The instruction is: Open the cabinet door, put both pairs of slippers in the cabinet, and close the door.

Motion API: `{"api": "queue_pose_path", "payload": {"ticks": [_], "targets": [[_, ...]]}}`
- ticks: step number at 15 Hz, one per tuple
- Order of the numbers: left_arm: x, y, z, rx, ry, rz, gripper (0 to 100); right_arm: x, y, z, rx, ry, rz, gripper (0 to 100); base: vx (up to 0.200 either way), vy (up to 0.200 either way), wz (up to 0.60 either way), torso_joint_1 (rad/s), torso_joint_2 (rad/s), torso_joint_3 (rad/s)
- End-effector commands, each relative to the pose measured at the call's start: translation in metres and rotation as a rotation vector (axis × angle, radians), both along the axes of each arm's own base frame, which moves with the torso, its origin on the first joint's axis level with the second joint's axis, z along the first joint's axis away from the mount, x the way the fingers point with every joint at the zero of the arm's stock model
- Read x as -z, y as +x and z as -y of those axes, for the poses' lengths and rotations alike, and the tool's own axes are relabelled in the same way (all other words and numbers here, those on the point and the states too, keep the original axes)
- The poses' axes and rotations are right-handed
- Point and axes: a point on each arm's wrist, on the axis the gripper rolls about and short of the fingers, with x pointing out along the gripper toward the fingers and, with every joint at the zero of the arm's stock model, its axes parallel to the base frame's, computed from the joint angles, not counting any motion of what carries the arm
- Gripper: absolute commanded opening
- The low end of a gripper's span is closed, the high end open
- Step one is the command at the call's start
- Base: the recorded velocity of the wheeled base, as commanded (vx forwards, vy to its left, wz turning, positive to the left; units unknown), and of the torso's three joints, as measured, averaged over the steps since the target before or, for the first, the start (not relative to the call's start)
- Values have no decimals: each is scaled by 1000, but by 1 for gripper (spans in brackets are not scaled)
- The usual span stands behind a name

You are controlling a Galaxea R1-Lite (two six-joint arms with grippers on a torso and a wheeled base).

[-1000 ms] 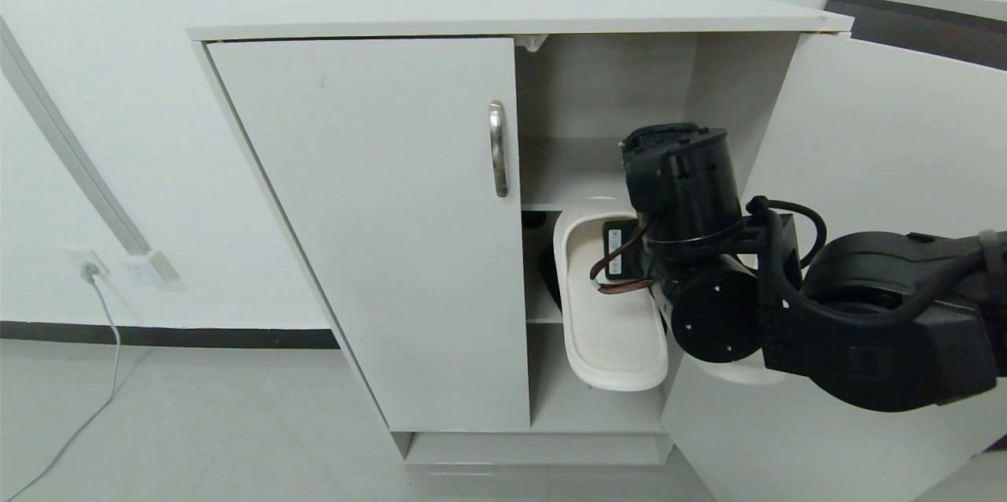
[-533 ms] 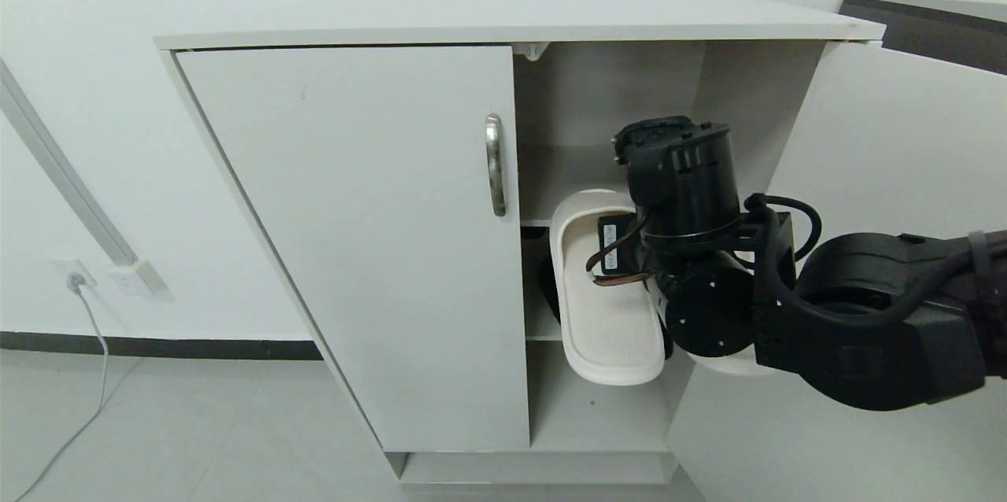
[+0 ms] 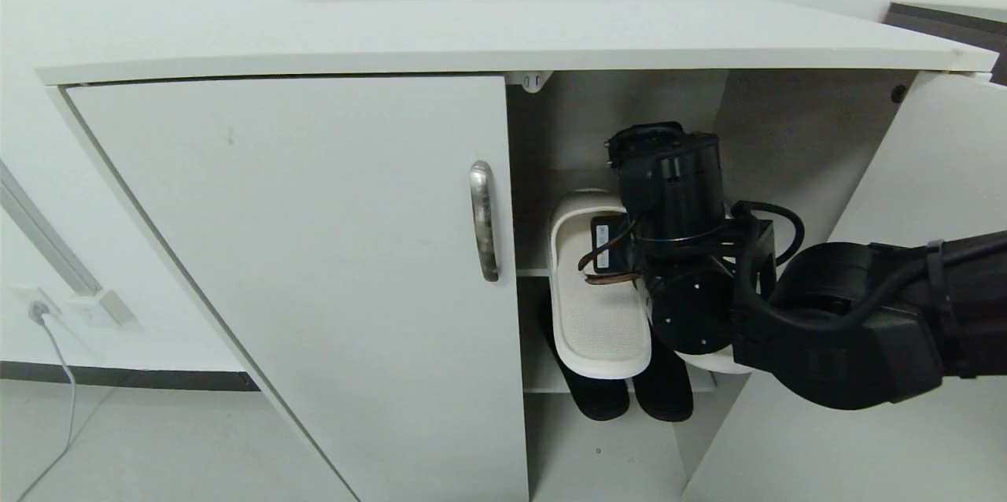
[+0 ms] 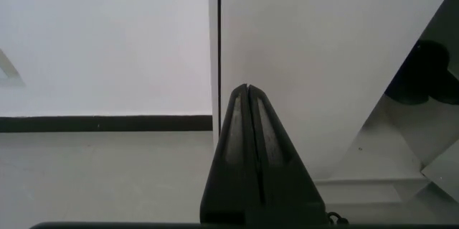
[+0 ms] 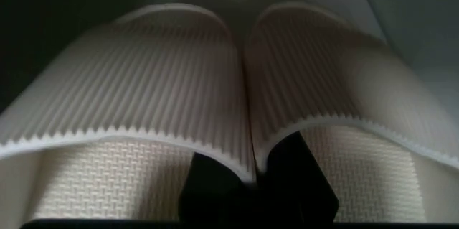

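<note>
The white cabinet (image 3: 503, 34) has its left door (image 3: 299, 266) closed and its right door (image 3: 932, 195) swung open. A pair of white slippers (image 3: 598, 313) hangs in the opening, toes tilted up over the upper shelf (image 3: 531, 272), soles side by side. My right gripper (image 5: 252, 179) is shut on the white slippers (image 5: 179, 92), its dark fingers (image 5: 208, 186) tucked under the ribbed straps. A pair of black slippers (image 3: 598, 400) lies on the lower shelf, heels past its front edge. My left gripper (image 4: 247, 92) is shut on nothing, low in front of the closed door (image 4: 323, 57).
A metal handle (image 3: 484, 220) sits on the closed door's right edge. A wall socket with a cable (image 3: 39, 313) is at the lower left by the skirting. The bottom compartment (image 3: 598, 455) is bare. Grey floor (image 4: 100, 179) lies left of the cabinet.
The head camera has come closer to the cabinet, bringing the black slippers into sight. My right arm has carried the white slippers further in over the upper shelf.
</note>
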Motion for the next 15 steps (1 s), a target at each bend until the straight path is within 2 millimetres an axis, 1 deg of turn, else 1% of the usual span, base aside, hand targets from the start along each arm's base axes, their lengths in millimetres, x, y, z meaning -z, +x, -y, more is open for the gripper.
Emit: {"api": "queue_pose_path", "payload": {"ticks": [1, 4, 10, 15], "targets": [[0, 0, 0, -1, 0, -1, 0, 5, 6, -1, 5, -5, -7, 0, 0, 0, 0, 0, 0, 0], [0, 0, 0, -1, 0, -1, 0, 4, 19, -1, -14, 8, -10, 0, 0, 0, 0, 0, 0, 0], [0, 0, 0, -1, 0, -1, 0, -2, 60, -2, 12, 8, -24, 0, 0, 0, 0, 0, 0, 0], [0, 0, 0, -1, 0, -1, 0, -5, 76, -4, 30, 13, -17, 0, 0, 0, 0, 0, 0, 0]]}}
